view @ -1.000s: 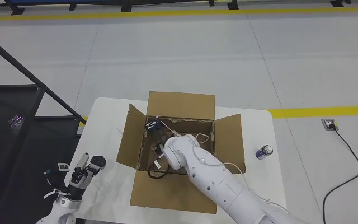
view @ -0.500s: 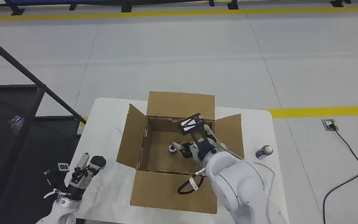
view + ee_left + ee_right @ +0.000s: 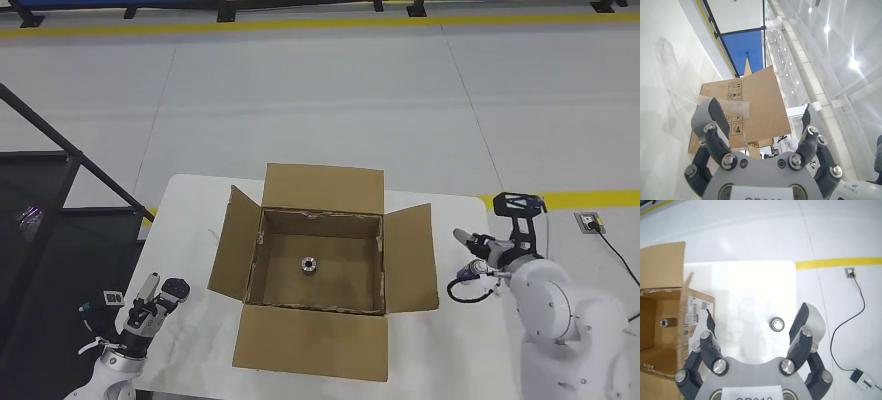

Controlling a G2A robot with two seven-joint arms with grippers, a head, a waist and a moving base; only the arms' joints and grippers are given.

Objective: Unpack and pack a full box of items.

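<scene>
One metal cylinder (image 3: 309, 265) | upright, bore up | on box (image 3: 310, 345) floor

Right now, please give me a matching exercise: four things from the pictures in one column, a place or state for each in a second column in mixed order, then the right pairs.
Things
1. box
2. cylinder
3. can
4. right gripper

Places or states
A. on the table, outside the box
B. open, near the can
C. flaps spread, mid-table
D. inside the box

Pairs: 1-C, 2-D, 3-A, 4-B
</scene>
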